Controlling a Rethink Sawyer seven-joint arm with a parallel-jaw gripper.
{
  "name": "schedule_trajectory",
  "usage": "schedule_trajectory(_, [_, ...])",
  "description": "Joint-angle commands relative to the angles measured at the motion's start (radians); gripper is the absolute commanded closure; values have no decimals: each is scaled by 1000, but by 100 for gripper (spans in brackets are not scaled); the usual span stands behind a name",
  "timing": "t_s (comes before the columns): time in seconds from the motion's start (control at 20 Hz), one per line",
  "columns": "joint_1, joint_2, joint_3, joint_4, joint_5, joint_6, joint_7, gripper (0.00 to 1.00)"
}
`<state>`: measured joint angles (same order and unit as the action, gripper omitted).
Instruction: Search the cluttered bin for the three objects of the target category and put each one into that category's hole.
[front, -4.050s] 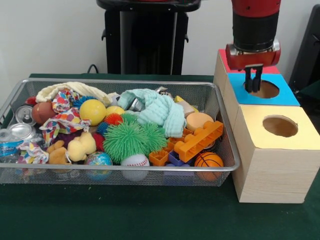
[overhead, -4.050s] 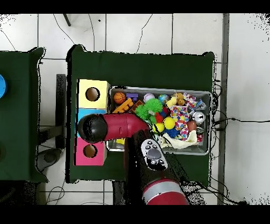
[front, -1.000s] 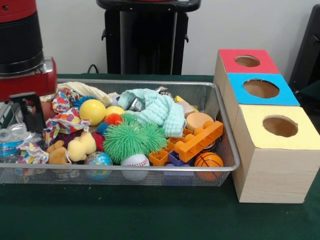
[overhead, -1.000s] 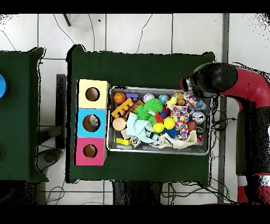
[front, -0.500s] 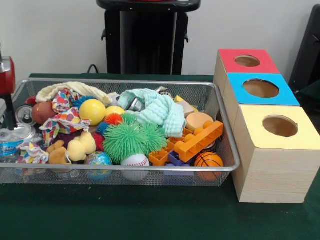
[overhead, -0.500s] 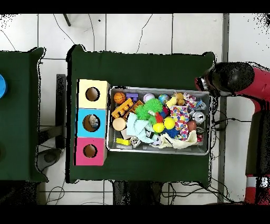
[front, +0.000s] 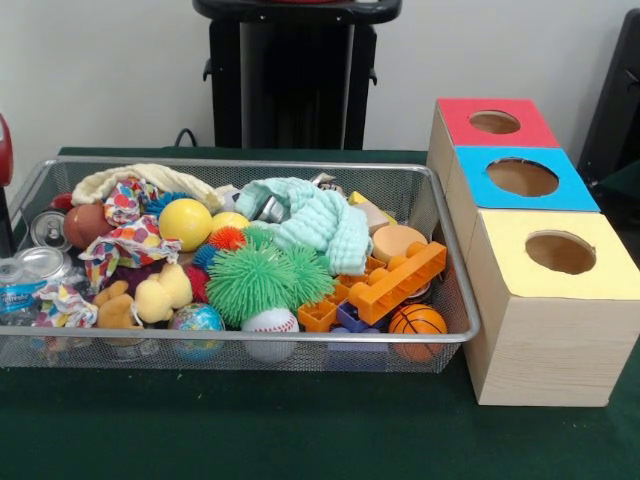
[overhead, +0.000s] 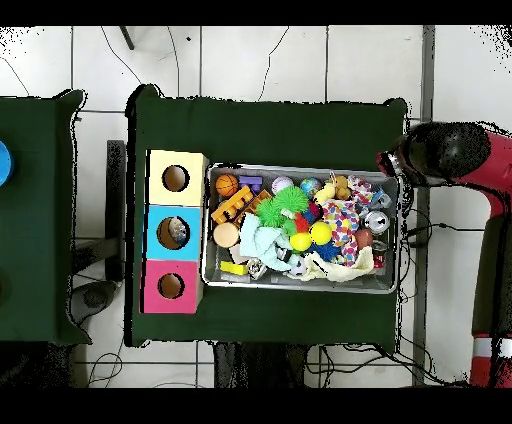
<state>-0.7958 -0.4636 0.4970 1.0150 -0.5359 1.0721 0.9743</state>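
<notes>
Landmark: the wire-mesh bin (front: 300, 168) sits on the green tabletop (front: 250, 430); all places below are given relative to it.
Arm: the red and black arm (overhead: 470, 160) hangs just outside the bin's short end farthest from the wooden box (front: 540, 340); in the front view only a red sliver shows at the picture's left edge.
Hand: the hand (overhead: 392, 163) sits over that end's outer corner; whether its fingers are apart or together cannot be told.
Water bottle: a clear bluish bottle with a blue-and-white label (front: 14, 296) lies inside the bin, against the short wall farthest from the box, at the camera-side corner in the front view.
Cans: two silver cans (front: 46, 232) lie inside the bin just beside the bottle, along the same wall.
Blue-panel hole: the round hole (front: 522, 177) is in the middle section of the box, which stands just beyond the bin's opposite short end; in the overhead view something pale shows inside it (overhead: 176, 233).
Neighbouring holes: the red-panel hole (front: 494, 122) and the yellow-panel hole (front: 560, 252) flank it.
Other contents: a green spiky ball (front: 258, 280), a mint cloth (front: 315, 220), an orange brick (front: 398, 282), a yellow ball (front: 185, 223) and a small basketball (front: 417, 322) fill the bin's middle and box-side half.
</notes>
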Motion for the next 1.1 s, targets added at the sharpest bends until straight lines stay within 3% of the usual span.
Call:
schedule_trajectory(0.05, [-21, 24, 77, 91, -65, 17, -427, 0])
schedule_trajectory(0.35, [-51, 24, 130, 135, -69, 12, -623, 0])
schedule_trajectory(0.75, [-68, 8, 151, 185, -68, 35, -775, 0])
schedule_trajectory(1.1, [-75, -3, 154, 223, -58, 30, -852, 0])
